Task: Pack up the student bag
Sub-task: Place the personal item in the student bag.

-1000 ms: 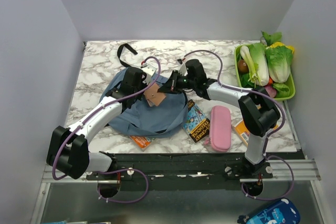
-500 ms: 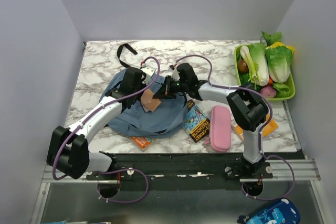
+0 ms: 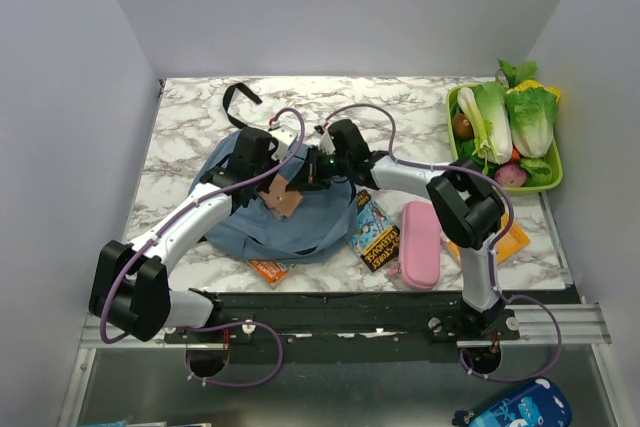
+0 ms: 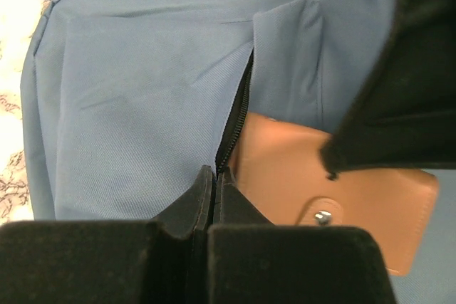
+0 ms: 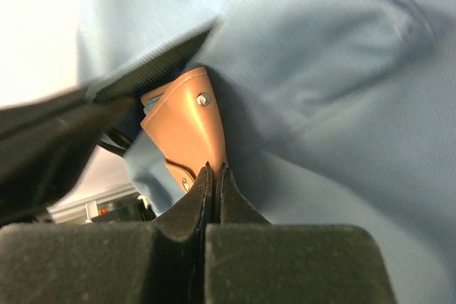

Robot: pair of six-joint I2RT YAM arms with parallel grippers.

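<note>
As right gripper [image 5: 212,176], pinching tan wallet [image 5: 187,122], slid toward 9 o'clock, wallet reached zip mouth of student bag [image 3: 250,227]; left gripper [image 4: 214,190] clamps opening edge. Insertion looks close.

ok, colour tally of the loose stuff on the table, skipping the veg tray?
Blue: 1, bag
Brown: 1, wallet
Pink: 1, pencil case
Orange: 2, flat pieces, both partly hidden
Dark printed: 1, book
Total: 6
</note>
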